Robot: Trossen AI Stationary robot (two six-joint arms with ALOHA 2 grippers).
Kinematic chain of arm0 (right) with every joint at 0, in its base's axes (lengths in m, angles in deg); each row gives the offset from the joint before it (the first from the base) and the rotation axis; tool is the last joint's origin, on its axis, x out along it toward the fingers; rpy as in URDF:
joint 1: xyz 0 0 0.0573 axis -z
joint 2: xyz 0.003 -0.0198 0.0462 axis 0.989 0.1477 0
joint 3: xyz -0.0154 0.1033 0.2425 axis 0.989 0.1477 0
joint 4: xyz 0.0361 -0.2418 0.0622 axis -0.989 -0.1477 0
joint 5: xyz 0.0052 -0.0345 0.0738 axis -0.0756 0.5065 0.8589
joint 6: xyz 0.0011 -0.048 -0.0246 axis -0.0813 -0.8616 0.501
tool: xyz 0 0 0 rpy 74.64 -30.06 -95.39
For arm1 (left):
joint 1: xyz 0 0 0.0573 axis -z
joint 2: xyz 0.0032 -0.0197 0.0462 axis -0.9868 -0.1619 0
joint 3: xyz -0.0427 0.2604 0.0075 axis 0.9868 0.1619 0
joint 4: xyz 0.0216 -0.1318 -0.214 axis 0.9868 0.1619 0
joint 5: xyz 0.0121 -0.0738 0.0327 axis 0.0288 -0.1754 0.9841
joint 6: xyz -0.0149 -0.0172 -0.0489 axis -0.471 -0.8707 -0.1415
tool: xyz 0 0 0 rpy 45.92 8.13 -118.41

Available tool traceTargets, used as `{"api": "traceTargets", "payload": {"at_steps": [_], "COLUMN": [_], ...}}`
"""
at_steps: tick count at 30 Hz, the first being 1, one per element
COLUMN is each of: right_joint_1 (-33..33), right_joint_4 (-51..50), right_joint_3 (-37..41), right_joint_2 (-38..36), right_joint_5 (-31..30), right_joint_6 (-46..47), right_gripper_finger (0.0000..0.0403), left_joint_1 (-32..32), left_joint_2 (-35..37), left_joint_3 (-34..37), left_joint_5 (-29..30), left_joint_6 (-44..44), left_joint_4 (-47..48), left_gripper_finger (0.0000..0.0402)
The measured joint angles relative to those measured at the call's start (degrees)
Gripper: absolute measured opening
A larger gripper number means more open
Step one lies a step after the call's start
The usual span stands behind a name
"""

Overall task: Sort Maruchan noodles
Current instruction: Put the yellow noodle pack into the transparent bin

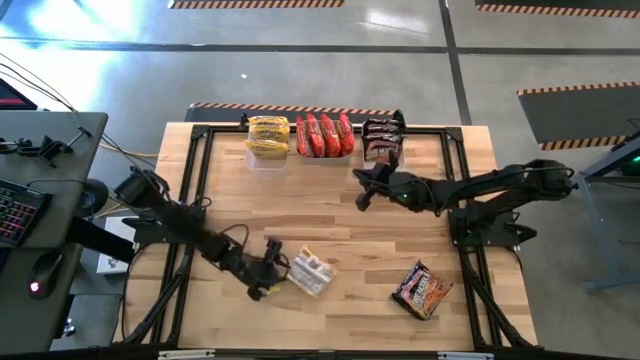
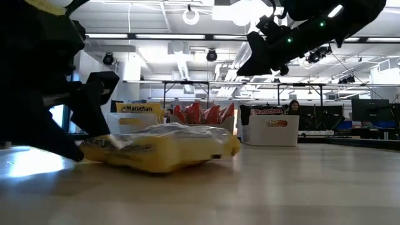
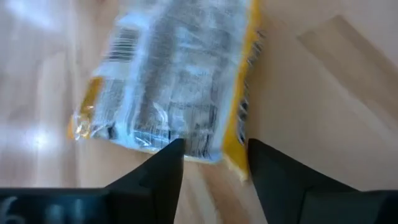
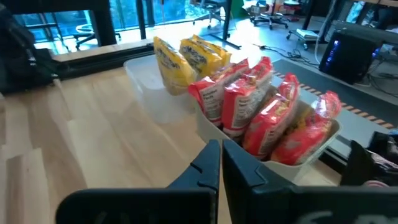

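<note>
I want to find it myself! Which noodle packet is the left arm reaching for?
Look at the wooden table, near the middle. There the left gripper stands open at a yellow packet lying flat, silvery back up. The other loose packet is dark.

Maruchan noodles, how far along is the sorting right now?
Mostly done: yellow packets, red packets and dark packets sit in three tubs. In hand: left gripper, open, at a loose yellow packet. Left: that one and a dark packet. Right gripper waits shut.
</note>
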Motion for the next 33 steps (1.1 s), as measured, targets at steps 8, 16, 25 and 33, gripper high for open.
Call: {"api": "traceTargets", "payload": {"at_steps": [8,16,25,33], "right_joint_1": [-2.65,-6.04,-11.73,-20.37], "right_joint_4": [0.29,0.71,0.76,0.35], "right_joint_3": [0.0,0.0,0.0,-2.91], "right_joint_2": [0.02,0.04,0.4,4.65], "right_joint_5": [0.0,0.02,4.93,5.68], "right_joint_6": [-0.42,-0.5,-0.2,3.12], "right_gripper_finger": [0.0,0.0,0.0008,0.0134], "left_joint_1": [1.81,-1.81,-9.3,-13.42], "left_joint_2": [-2.65,4.1,8.34,8.38], "left_joint_3": [-2.75,-2.76,-2.72,-2.72], "left_joint_5": [7.2,6.83,-3.13,-4.01], "left_joint_6": [5.56,-6.49,-26.56,-32.74], "left_joint_4": [0.91,1.78,-3.22,-5.3], "left_gripper_finger": [0.0059,0.0005,0.0001,0.0]}}
